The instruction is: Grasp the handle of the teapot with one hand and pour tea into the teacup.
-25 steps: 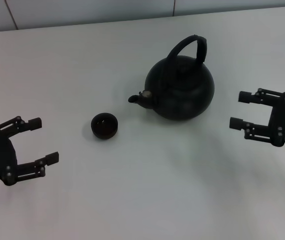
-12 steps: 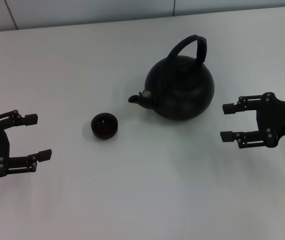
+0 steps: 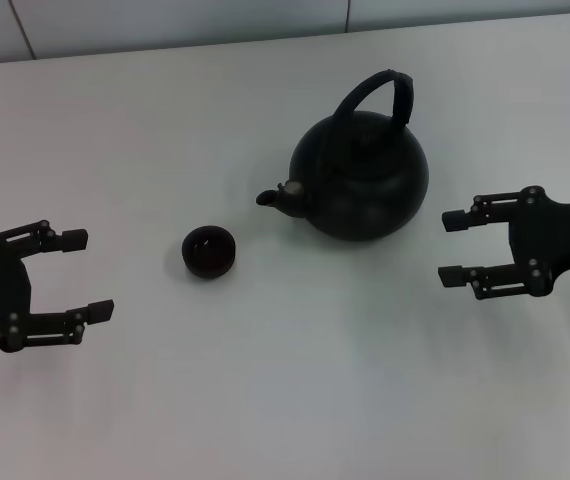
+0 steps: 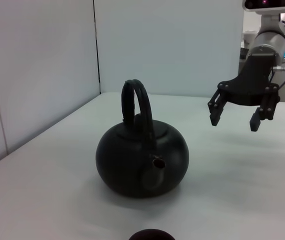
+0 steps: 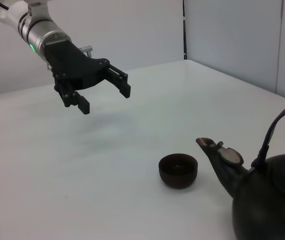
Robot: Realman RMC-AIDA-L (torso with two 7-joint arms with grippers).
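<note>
The black teapot (image 3: pixel 360 185) stands upright on the white table (image 3: pixel 265 400), its spout pointing to the left toward the teacup (image 3: pixel 209 251). The handle (image 3: pixel 380 92) arches over its lid. My right gripper (image 3: pixel 451 248) is open and empty, just right of the teapot's body and apart from it. My left gripper (image 3: pixel 89 277) is open and empty, left of the teacup. The left wrist view shows the teapot (image 4: pixel 142 162), the handle (image 4: pixel 135 107), the teacup's rim (image 4: pixel 151 235) and the right gripper (image 4: pixel 234 121). The right wrist view shows the teacup (image 5: pixel 178 170), the teapot (image 5: pixel 270 212) and the left gripper (image 5: pixel 105 99).
The table's far edge meets a pale wall (image 3: pixel 165 25) behind the teapot. Wall panels (image 4: pixel 37 70) stand beside the table in the left wrist view.
My right gripper has moved left toward the teapot and levelled out, then nearly stopped. My left gripper dipped left, then came back a little to the right. The teapot and teacup have not moved.
</note>
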